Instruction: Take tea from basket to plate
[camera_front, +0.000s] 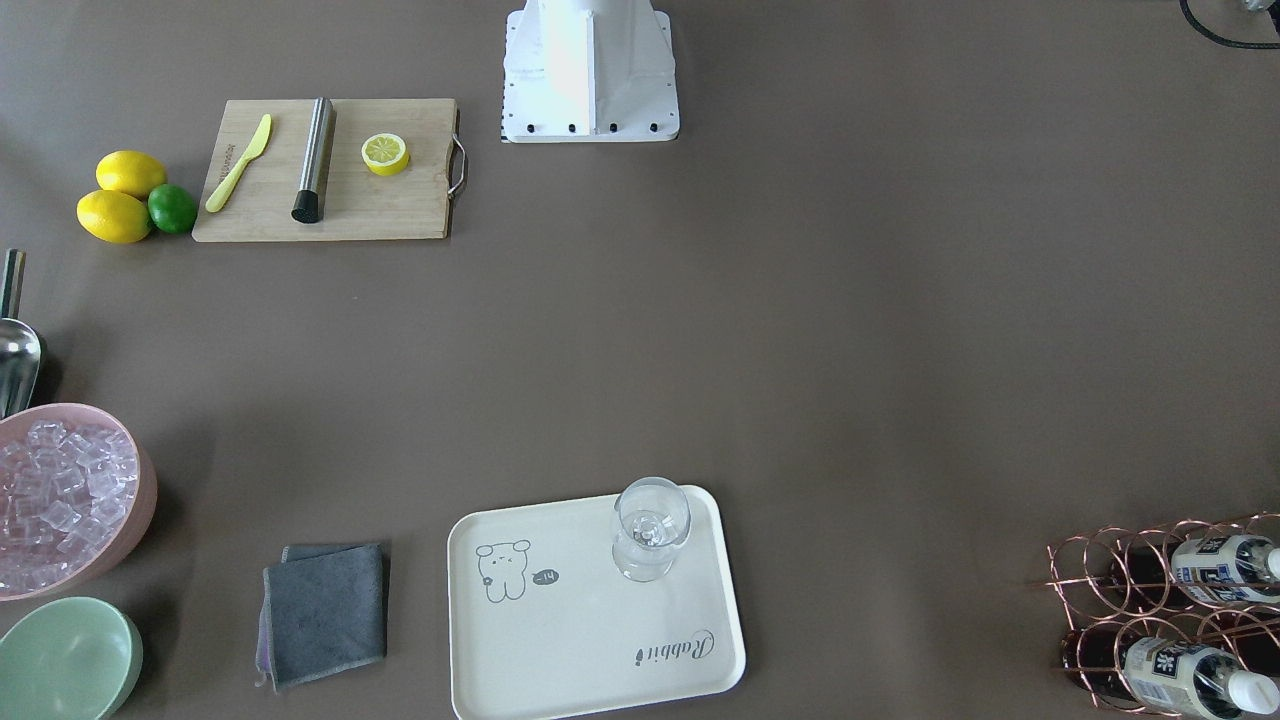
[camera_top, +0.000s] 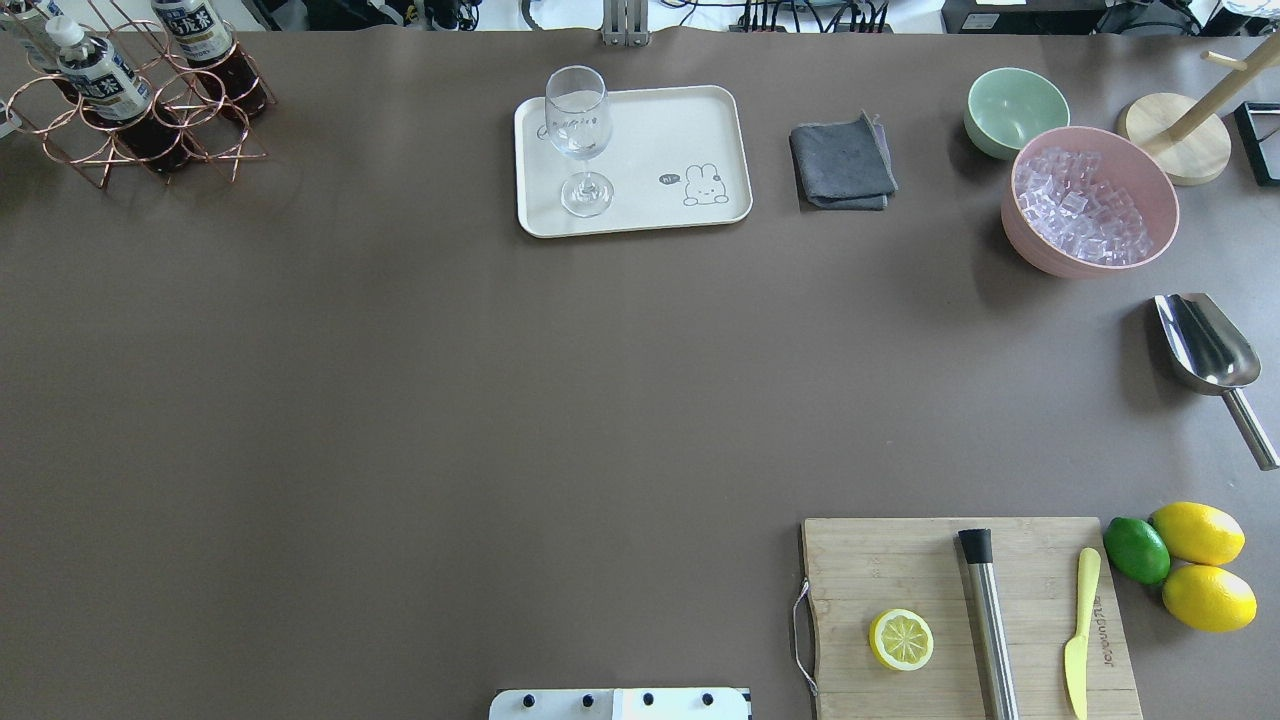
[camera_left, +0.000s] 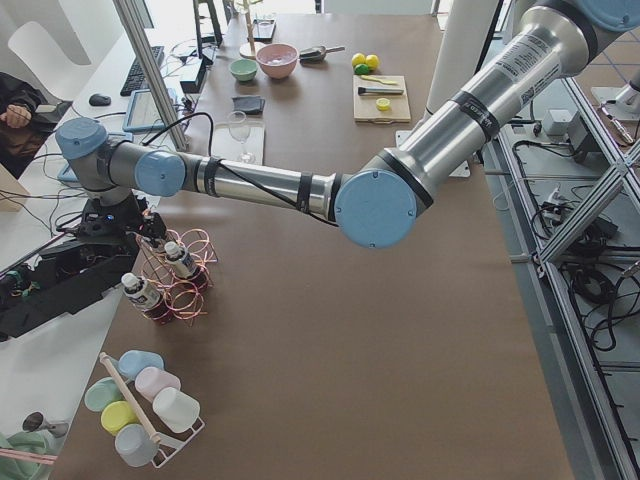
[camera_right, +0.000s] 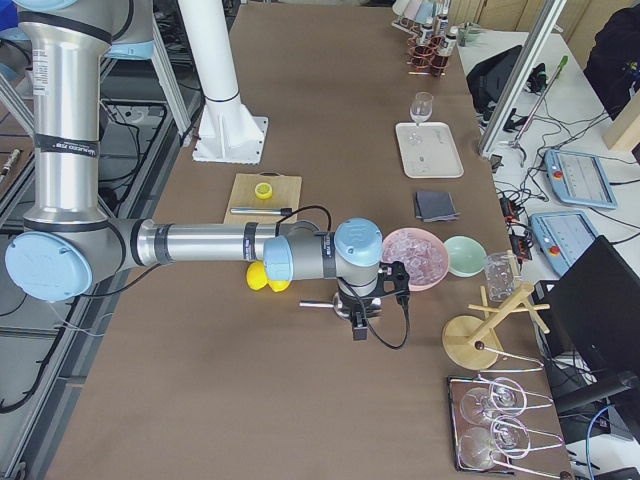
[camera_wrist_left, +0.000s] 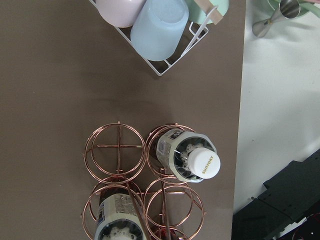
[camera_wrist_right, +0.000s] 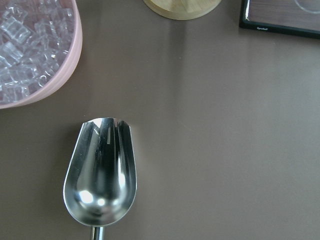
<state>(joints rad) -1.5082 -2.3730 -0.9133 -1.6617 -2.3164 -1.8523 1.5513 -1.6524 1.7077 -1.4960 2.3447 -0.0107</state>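
The copper wire basket (camera_top: 150, 135) stands at the table's far left corner and holds three tea bottles. One tea bottle (camera_wrist_left: 192, 160) with a white cap sits in a ring cell directly below the left wrist camera; another tea bottle (camera_wrist_left: 120, 225) is cut off at the bottom edge. The left gripper (camera_left: 128, 230) hangs just above the basket (camera_left: 190, 300); I cannot tell whether it is open. The cream plate (camera_top: 660, 140) lies at the far middle with a wine glass (camera_top: 580, 130) on it. The right gripper (camera_right: 360, 322) hovers over a metal scoop (camera_wrist_right: 100, 170); I cannot tell its state.
A pink bowl of ice (camera_top: 1090, 200), a green bowl (camera_top: 1015, 110), a grey cloth (camera_top: 842, 162) and a wooden stand (camera_top: 1175, 140) lie at the far right. A cutting board (camera_top: 960, 610) with a lemon half, lemons and a lime sit near right. A cup rack (camera_wrist_left: 160, 30) stands beside the basket.
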